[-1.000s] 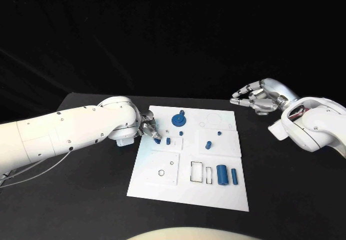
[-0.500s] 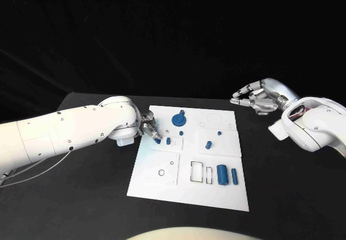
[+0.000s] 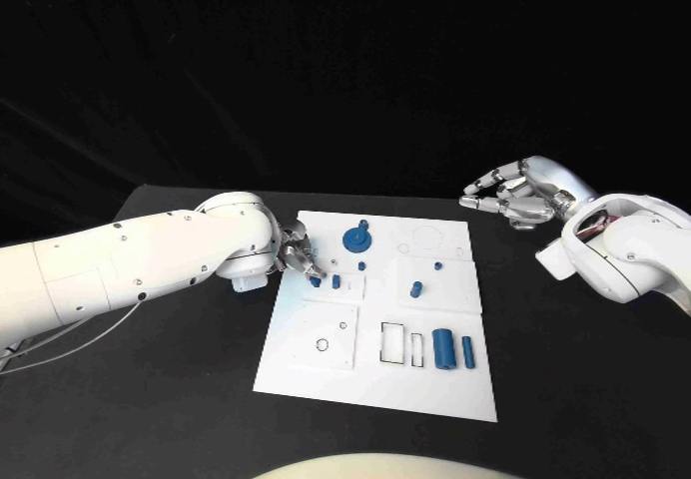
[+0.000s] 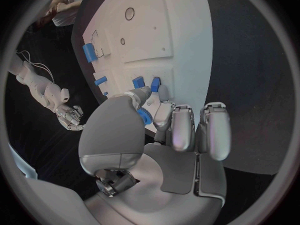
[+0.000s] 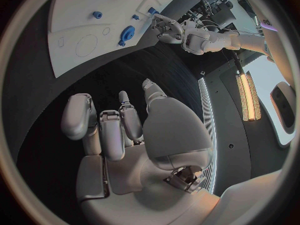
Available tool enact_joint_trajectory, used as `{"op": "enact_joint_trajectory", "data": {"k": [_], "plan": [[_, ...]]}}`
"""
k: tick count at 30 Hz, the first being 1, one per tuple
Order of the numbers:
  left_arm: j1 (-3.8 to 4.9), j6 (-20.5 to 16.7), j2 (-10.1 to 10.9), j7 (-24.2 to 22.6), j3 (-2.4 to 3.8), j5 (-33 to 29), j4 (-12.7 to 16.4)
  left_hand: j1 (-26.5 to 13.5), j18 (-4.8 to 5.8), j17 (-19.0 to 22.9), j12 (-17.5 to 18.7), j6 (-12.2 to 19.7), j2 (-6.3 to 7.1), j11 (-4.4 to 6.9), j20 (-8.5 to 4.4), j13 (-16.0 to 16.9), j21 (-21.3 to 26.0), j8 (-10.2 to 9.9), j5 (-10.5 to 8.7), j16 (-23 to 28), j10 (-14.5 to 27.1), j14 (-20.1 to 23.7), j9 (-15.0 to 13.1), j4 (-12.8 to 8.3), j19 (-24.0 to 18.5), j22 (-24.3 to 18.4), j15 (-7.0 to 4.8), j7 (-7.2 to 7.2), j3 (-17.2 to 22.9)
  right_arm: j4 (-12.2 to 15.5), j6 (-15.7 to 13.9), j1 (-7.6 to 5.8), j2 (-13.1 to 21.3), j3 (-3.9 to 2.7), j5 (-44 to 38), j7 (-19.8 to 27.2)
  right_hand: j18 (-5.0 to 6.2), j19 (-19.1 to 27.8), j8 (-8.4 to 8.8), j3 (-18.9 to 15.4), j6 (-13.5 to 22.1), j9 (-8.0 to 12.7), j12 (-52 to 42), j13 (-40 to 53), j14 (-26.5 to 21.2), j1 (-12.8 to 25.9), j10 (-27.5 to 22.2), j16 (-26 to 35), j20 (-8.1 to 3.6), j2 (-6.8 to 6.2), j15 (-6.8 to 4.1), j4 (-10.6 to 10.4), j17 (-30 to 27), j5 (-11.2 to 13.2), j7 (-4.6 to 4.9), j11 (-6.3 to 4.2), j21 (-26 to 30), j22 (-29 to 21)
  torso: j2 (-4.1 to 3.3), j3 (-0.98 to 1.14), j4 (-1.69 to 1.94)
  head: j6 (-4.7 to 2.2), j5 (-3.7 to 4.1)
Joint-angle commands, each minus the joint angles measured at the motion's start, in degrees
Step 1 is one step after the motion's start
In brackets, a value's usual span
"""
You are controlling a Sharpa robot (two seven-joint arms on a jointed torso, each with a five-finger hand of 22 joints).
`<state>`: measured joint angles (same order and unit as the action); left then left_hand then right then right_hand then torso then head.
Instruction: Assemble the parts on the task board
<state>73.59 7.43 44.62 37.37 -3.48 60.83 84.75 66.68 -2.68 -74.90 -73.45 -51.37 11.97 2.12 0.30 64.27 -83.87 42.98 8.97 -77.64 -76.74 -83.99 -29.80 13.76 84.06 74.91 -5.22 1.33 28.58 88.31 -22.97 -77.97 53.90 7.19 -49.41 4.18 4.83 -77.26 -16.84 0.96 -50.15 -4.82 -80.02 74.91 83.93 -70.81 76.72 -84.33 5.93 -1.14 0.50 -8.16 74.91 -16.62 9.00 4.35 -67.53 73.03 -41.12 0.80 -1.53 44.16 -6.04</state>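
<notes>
While nothing has shifted over the last second, both arms holding the same pose, the left silver many-fingered hand (image 3: 299,252) hovers at the left edge of the flat white task board (image 3: 325,359) with its fingertips closed on the left one of two small blue upright pegs (image 3: 326,281). The lack of motion suggests a careful alignment, not a finished insertion. In the left wrist view a ribbed blue piece (image 4: 144,116) sits by the thumb, but it is merely behind the fingers, not pinched. The right silver hand (image 3: 518,195) hangs beyond the board's far right corner, fingers loosely curled and apart, holding nothing. The round blue gear-like disc (image 3: 357,239) lies farther back on the board, to the right of the left hand.
</notes>
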Motion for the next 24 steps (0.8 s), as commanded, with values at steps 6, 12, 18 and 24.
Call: {"op": "enact_joint_trajectory", "data": {"k": [6,12,18,24], "plan": [[-0.09,0.6,-0.2,1.0,-0.05,-0.3,-0.1,-0.1,0.21,-0.5,-0.3,-0.3,-0.55,0.16,-0.37,0.1,0.0,-0.5,-0.04,0.2,0.0,-2.5,0.1,1.1,1.2,4.2,-0.41,0.37,-2.4,0.1,-0.4,0.01,0.1,-0.03,0.0,0.3,0.59,0.4,-0.2,0.0,0.5,-0.1,0.3,0.4,3.8,0.1,-0.4,0.3,0.18,0.24,-0.49,-0.4,6.0,-0.3,0.05,-0.01,0.1,0.0,-0.01,0.02,-0.03,-0.05,0.04],[-0.08,1.3,-0.2,1.4,-0.05,-0.3,-0.1,0.0,0.24,-0.5,-0.3,-0.5,-0.92,0.19,-0.36,0.2,0.0,-0.5,0.0,0.2,0.0,-2.5,0.1,1.7,1.2,4.4,-0.41,0.31,-3.4,0.1,-0.4,0.01,0.1,-0.03,0.0,0.3,0.59,0.4,-0.2,0.0,0.5,-0.1,0.3,0.4,3.8,0.1,-0.4,0.3,0.18,0.24,-0.49,-0.4,6.0,-0.3,0.05,-0.01,0.1,0.0,0.01,0.01,-0.03,0.03,0.09],[-0.08,1.6,-0.2,1.8,-0.05,-0.4,-0.3,0.1,0.26,-0.5,-0.4,-0.6,-1.32,0.22,-0.37,0.3,-0.1,-0.5,0.03,0.2,-0.1,-2.5,0.1,2.2,1.3,4.5,-0.43,0.27,-4.1,0.1,-0.4,0.01,0.2,-0.03,0.0,0.3,0.59,0.4,-0.2,0.0,0.5,-0.1,0.3,0.4,3.8,0.1,-0.4,0.3,0.18,0.24,-0.49,-0.4,6.0,-0.3,0.05,-0.01,0.1,0.0,0.0,0.03,-0.01,-0.02,0.09],[-0.08,1.4,-0.2,1.8,-0.05,-1.2,-0.4,-0.2,0.33,-0.5,-0.5,-0.9,-2.38,0.28,-0.38,0.5,-0.3,-0.5,0.08,0.2,-0.2,-2.5,0.1,2.8,1.4,4.8,-0.46,0.2,-4.7,0.2,-0.4,0.01,0.2,-0.03,0.0,0.3,0.59,0.4,-0.2,0.0,0.5,-0.1,0.3,0.4,3.8,0.1,-0.4,0.3,0.18,0.24,-0.49,-0.4,6.0,-0.3,0.05,-0.01,0.1,0.0,-0.02,0.02,-0.01,0.01,0.11]]}}
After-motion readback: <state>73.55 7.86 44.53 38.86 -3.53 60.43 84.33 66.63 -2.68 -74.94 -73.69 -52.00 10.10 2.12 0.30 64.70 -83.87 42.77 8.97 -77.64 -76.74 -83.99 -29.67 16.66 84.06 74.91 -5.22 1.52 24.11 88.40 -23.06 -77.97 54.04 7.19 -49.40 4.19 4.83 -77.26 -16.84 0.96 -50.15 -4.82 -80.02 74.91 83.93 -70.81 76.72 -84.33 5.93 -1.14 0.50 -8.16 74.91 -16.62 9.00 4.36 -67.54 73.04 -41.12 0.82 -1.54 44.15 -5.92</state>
